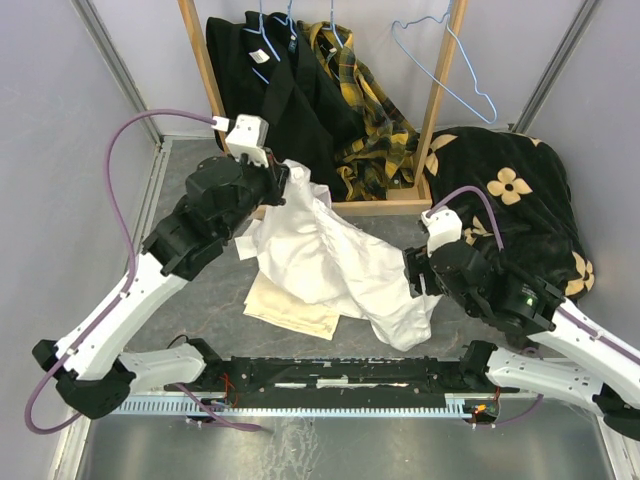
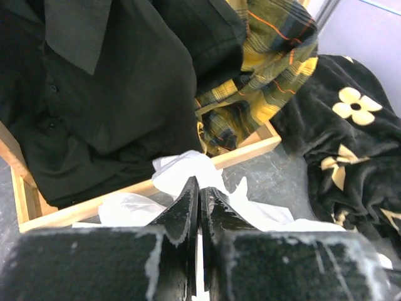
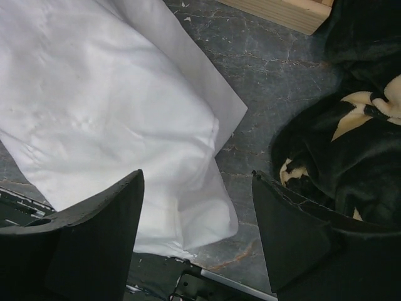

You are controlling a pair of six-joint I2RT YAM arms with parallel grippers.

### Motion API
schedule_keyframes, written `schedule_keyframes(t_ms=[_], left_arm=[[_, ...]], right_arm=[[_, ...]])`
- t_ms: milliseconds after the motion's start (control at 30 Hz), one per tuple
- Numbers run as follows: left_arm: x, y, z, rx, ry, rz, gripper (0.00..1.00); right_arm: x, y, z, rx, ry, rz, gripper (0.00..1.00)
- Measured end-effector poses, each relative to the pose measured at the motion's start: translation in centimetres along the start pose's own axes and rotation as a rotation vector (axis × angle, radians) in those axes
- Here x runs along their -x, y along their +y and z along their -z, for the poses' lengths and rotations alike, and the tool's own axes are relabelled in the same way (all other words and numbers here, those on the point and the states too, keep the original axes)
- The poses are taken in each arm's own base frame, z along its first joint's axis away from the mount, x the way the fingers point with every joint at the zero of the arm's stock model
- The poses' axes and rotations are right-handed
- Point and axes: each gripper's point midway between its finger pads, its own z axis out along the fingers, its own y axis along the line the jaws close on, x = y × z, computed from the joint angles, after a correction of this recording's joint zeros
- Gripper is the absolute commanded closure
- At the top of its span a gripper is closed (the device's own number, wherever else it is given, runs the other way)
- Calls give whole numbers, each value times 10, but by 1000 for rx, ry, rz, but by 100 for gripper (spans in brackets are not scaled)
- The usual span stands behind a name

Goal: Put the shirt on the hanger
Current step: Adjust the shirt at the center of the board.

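The white shirt [image 1: 335, 262] lies crumpled across the middle of the table. My left gripper [image 1: 283, 180] is shut on its far upper edge and lifts that part up; white cloth [image 2: 188, 169] shows pinched between the closed fingers. My right gripper [image 1: 415, 275] is open and empty, hovering over the shirt's lower right end [image 3: 125, 125], not touching it. The empty light-blue wire hanger [image 1: 445, 62] hangs at the top right of the wooden rack, far from both grippers.
A wooden rack [image 1: 432, 100] at the back holds black [image 1: 270, 90] and yellow plaid garments [image 1: 375, 120] on blue hangers. A black flowered blanket [image 1: 515, 200] lies at the right. A cream folded cloth [image 1: 290, 305] lies under the shirt.
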Motion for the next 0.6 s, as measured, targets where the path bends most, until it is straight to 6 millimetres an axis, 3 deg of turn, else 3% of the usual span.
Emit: schedule_keyframes(t_ms=[100, 133, 167, 267, 300, 400, 467, 600], left_arm=[[5, -4, 13, -46, -22, -1, 96], [-1, -4, 18, -62, -19, -1, 91], [-10, -2, 24, -71, -9, -3, 79], [-51, 9, 39, -76, 51, -3, 52], [-73, 15, 45, -68, 83, 6, 46], [-116, 30, 62, -38, 154, 40, 36], [-132, 41, 77, -5, 174, 69, 34], [-121, 56, 97, 52, 111, 132, 29]], right_arm=[[-2, -3, 1, -7, -7, -12, 23], [-3, -4, 1, -9, -9, -16, 23], [-4, -5, 1, -12, -9, -18, 22], [-7, -6, 0, -18, -6, -18, 22], [-7, -5, -1, -20, -2, -15, 22], [-9, -3, -6, -26, 14, -4, 22], [-10, 0, -11, -29, 26, 4, 22], [-12, 10, -25, -29, 58, 28, 22]])
